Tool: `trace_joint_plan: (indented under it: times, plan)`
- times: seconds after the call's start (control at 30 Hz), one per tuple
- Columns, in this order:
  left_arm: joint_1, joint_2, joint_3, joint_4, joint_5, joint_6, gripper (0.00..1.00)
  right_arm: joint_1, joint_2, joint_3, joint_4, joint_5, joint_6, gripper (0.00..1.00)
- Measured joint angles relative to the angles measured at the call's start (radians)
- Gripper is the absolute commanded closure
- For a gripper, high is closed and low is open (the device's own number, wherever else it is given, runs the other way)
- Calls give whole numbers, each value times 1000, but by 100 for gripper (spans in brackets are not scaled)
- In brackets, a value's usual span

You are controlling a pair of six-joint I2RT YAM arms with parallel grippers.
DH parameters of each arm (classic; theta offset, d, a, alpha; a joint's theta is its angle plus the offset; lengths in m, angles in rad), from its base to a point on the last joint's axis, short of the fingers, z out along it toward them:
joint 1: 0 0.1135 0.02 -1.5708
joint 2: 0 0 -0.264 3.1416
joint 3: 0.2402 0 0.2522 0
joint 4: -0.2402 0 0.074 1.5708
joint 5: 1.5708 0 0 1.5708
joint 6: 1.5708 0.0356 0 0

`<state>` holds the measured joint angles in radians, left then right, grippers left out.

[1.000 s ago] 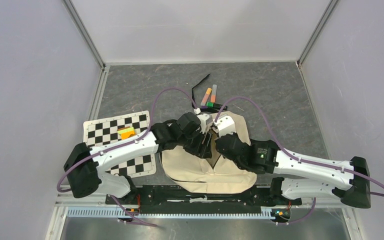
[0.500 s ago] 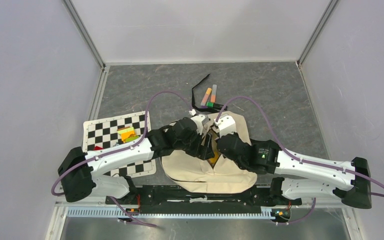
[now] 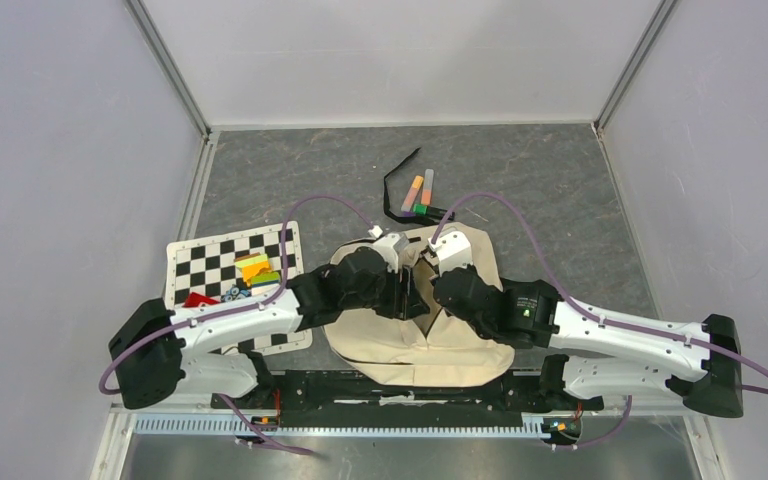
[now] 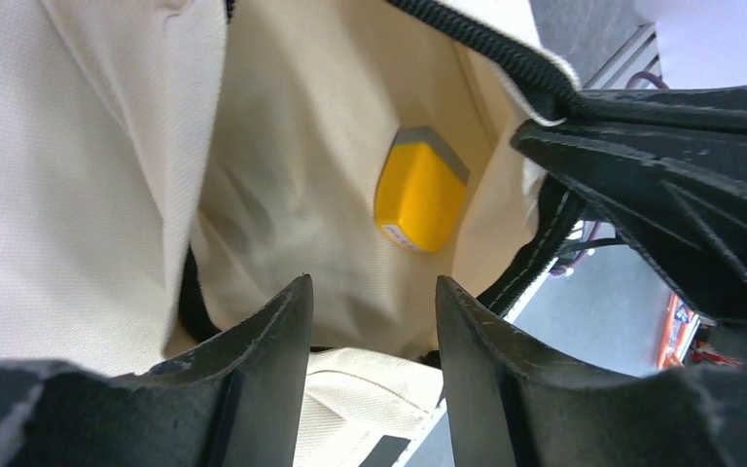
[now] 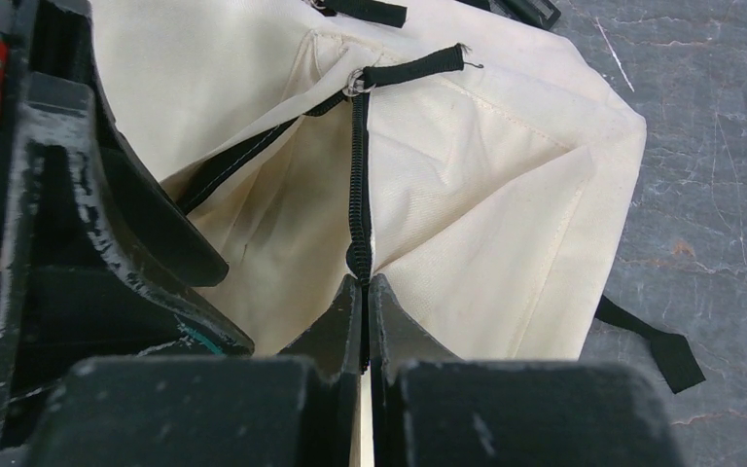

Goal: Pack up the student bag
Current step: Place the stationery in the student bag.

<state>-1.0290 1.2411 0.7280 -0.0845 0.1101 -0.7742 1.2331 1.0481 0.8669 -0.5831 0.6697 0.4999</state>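
Shifted slightly, the left arm (image 3: pixel 245 315) had uncovered more of the checkered mat (image 3: pixel 205 258). The left gripper (image 4: pixel 374 292) was at the mouth of the bag (image 3: pixel 410 345), its fingers apart and empty. The bag lay between the arms with a yellow block (image 4: pixel 420 190) inside, and the right gripper (image 5: pixel 364 284) was pinched tight on its zipper (image 5: pixel 358 175).

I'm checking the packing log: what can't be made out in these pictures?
- Top view: mouth of the student bag, covered by both wrists.
- Left wrist view: yellow item markings, too small to read; the bag's bottom, behind the left gripper.
- Right wrist view: bag interior, behind fabric pinched by the right gripper.
- Top view: small pieces on the checkered mat, too small to name.
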Motion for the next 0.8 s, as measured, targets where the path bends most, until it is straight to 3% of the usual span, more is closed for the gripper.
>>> trace_joint_plan:
  times: [0.2, 0.33, 0.43, 0.57, 0.8]
  plan:
    - [-6, -98, -2, -12, -93, 12, 17, 0, -1, -28, 20, 14, 1, 100]
    - [12, -161, 74, -143, -188, 74, 10, 0, -1, -70, 41, 34, 10, 100]
    - [82, -148, 169, -219, -210, 135, 9, 0, -3, -111, 61, 45, 23, 100]
    - [263, -73, 282, -272, -174, 211, 9, 0, -44, -207, 126, 43, 46, 100]
    - [426, 246, 523, -300, -92, 368, 21, 0, -113, -340, 269, 19, 72, 100]
